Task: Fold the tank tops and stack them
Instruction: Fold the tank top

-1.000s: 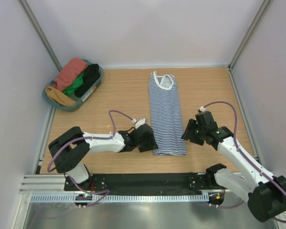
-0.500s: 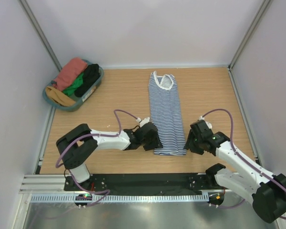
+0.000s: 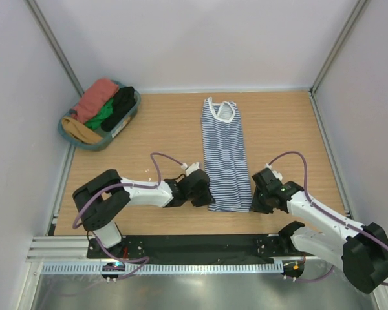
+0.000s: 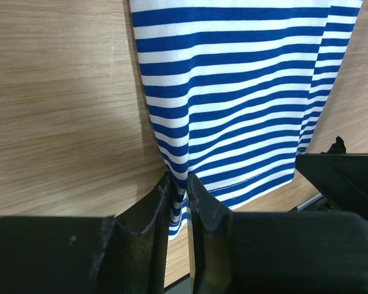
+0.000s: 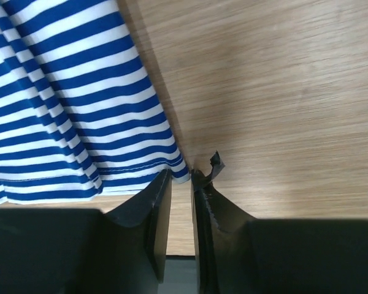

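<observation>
Okay, quick notes from where I stand:

- Striped tank top (image 3: 223,155) lies flat on the desk (image 3: 155,129), roughly centre, folded into a long narrow strip.
- Its white-trimmed neck end points to the far wall, and the hem end sits near the arm bases.
- Both arms reach low toward the hem, one at each near corner.
- Left pincer (image 3: 207,196) is at the hem's left corner, down at desk level.
- The left wrist view shows its fingers (image 4: 153,208) still slightly open around the top's left edge just above the hem, with blue-and-white cloth in the slit between them.
- The cloth bunches slightly where it runs into that slit, and the rest of the strip fans out flat beyond it.
- Right pincer (image 3: 255,201) is at the hem's right corner, also low on the desk.
- The right wrist view shows its fingers (image 5: 150,208) drawn in to a thin slit with the hem corner right at the tips.
- Bare wood shows further down the slit, so I cannot tell whether the corner is really gripped or only touched.
- Basket (image 3: 124,126) sits at the far left corner of the desk, well apart from the striped top.
- Crumpled clothes (image 3: 98,97) fill it: rust-pink, green, black and tan pieces, too bundled to tell what each one is.
- A purple cable (image 3: 156,158) loops above each forearm.
</observation>
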`<state>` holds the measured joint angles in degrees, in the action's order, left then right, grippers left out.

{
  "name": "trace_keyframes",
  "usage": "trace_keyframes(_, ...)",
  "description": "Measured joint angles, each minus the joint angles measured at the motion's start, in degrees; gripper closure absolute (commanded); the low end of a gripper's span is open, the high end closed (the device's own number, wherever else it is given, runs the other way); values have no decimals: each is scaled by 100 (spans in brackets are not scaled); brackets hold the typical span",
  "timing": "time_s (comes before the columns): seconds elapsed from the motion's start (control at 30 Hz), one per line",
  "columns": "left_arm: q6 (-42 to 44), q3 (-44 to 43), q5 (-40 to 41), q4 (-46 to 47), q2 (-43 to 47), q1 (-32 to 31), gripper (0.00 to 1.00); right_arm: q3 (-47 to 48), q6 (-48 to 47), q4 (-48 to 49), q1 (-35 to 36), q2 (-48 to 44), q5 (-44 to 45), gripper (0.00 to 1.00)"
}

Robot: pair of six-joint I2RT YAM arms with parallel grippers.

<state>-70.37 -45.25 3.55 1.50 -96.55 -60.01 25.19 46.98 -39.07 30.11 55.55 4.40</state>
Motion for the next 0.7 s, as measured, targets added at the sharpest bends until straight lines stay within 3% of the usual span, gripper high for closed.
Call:
trace_keyframes(0.23, 0, 289, 20, -63, 310, 4, 78, -13, 195, 125, 391, 20, 7, 92)
trace_keyframes(0.33, 20, 369, 44, -229, 476, 7, 66, -13, 297, 129, 579, -4, 4, 95)
trace_keyframes(0.37, 35, 391, 61, -299, 544, 7, 56, -13, 332, 129, 658, -28, 7, 95)
trace_keyframes(0.47, 11, 588, 76, -522, 960, 9, 48, -13, 520, 122, 1069, -107, 42, 98)
trace_keyframes(0.7, -46, 791, 70, -684, 1191, -15, 55, 214, 636, -24, 1340, -105, 199, 98)
